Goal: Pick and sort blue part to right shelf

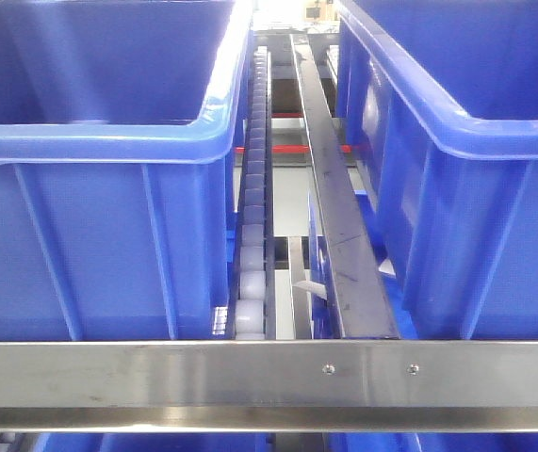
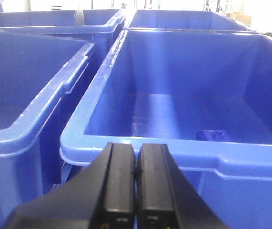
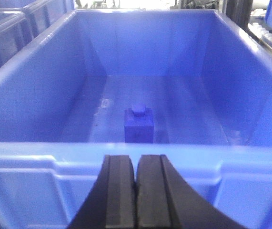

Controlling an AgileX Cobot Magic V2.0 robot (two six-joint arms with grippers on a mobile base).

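Note:
A blue part (image 3: 138, 125), a small block with a knob on top, stands on the floor of a large blue tub (image 3: 126, 157) in the right wrist view. My right gripper (image 3: 136, 164) is shut and empty, just outside that tub's near rim. Another blue part (image 2: 213, 135) lies low at the near right of a tub (image 2: 140, 148) in the left wrist view. My left gripper (image 2: 135, 152) is shut and empty in front of this tub's near rim. The front view shows the right shelf's steel front bar (image 1: 269, 381), a roller-wheel rail (image 1: 254, 188) and blue tubs; neither gripper appears there.
Two big blue tubs (image 1: 89, 235) (image 1: 476, 188) flank a dark metal rail (image 1: 344, 226) in the front view. More blue tubs (image 2: 26, 109) stand left of and behind the left wrist's tub. Roller wheels (image 3: 269, 36) show at the right wrist view's top right.

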